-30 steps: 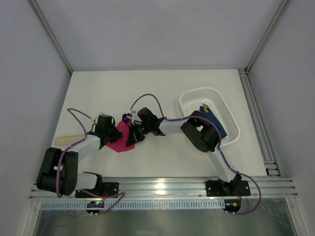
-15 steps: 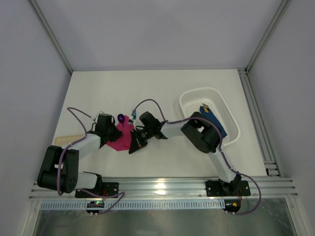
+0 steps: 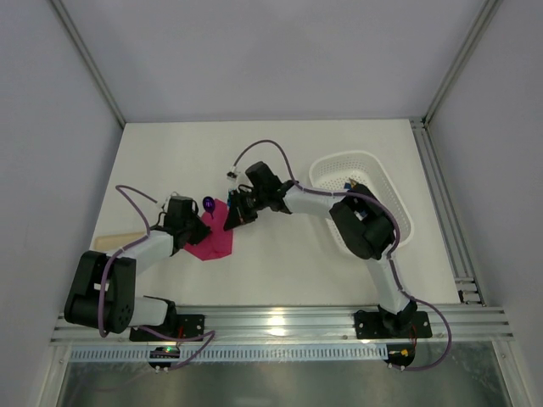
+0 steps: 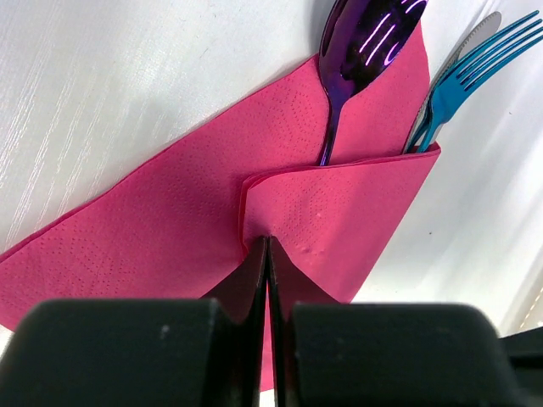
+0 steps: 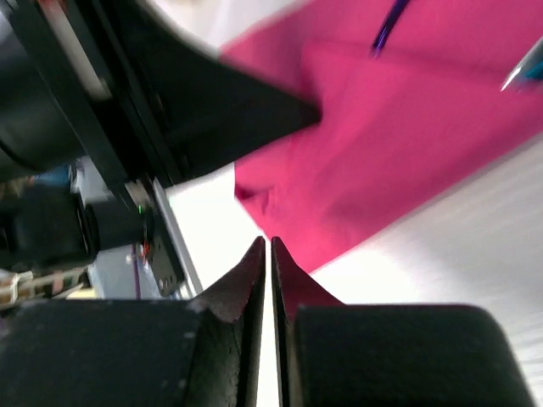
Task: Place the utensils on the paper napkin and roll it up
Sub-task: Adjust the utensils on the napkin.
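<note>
The magenta paper napkin (image 3: 214,243) lies on the table with one flap folded over the utensils (image 4: 339,212). A glossy purple spoon (image 4: 361,38) and a blue fork (image 4: 475,64), with a silvery knife beside the fork, stick out of the fold. The spoon head also shows in the top view (image 3: 209,203). My left gripper (image 4: 267,242) is shut, its tips at the folded flap's edge, holding the napkin. My right gripper (image 3: 230,220) is shut and empty, just off the napkin's right edge (image 5: 407,144).
A white perforated basket (image 3: 339,161) stands at the right, with a blue strip (image 3: 350,182) partly hidden by my right arm. A pale beige flat stick (image 3: 114,242) lies at the left by my left arm.
My right gripper has left the napkin's near right side and swung up and away toward the far right. The left gripper and the napkin have stayed put.
</note>
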`<state>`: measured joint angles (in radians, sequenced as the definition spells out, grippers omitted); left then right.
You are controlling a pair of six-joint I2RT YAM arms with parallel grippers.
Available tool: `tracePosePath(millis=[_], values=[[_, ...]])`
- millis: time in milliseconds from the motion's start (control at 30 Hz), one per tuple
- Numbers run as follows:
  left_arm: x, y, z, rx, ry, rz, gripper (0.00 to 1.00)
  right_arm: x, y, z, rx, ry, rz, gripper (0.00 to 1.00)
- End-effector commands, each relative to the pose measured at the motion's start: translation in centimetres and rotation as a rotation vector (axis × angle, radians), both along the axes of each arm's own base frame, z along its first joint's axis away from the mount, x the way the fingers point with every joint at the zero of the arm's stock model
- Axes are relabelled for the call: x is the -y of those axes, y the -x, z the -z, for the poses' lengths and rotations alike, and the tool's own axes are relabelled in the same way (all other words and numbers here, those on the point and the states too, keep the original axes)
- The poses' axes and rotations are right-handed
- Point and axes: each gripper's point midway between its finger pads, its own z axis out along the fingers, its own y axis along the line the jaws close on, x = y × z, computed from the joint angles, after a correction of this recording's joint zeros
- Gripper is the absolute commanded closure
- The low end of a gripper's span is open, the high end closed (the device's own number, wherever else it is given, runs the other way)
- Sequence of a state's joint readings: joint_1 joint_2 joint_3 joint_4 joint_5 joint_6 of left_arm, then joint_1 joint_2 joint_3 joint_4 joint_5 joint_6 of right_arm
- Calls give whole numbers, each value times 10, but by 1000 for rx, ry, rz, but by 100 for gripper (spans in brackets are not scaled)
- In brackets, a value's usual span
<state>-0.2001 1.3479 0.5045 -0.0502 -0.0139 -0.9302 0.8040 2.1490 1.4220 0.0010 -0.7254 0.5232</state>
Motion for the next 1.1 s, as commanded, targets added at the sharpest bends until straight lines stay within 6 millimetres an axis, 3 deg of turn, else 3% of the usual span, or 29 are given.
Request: tracePosePath(millis=[0, 33, 67, 133, 200, 267, 367, 500, 667, 867, 1067], values=[[-15, 20, 20, -79, -67, -4, 100, -14, -50, -39, 149, 46, 103, 90], [-15, 19, 20, -76, -67, -4, 100, -16, -57, -23, 139, 84, 113, 89], [-14, 20, 20, -76, -62, -3, 100, -26, -71, -37, 181, 73, 134, 88], [-14, 21, 20, -77, -63, 0, 100, -29, -77, -19, 182, 124, 139, 83], [-13, 21, 20, -78, -60, 1, 100, -33, -92, -21, 216, 146, 167, 81], [-13, 20, 20, -78, -57, 3, 100, -35, -100, -8, 231, 177, 169, 80], [-12, 20, 19, -75, -50, 4, 100, -41, -106, -7, 247, 172, 169, 82], [-12, 22, 19, -76, -52, 2, 100, -48, -111, -6, 285, 194, 165, 92], [-13, 23, 19, -84, -59, 12, 100, -33, -124, 2, 335, 256, 278, 92], [-12, 25, 20, -85, -55, 15, 100, -37, -125, -10, 374, 225, 242, 92], [-12, 25, 21, -88, -61, 25, 100, -14, -147, -21, 454, 281, 381, 93]])
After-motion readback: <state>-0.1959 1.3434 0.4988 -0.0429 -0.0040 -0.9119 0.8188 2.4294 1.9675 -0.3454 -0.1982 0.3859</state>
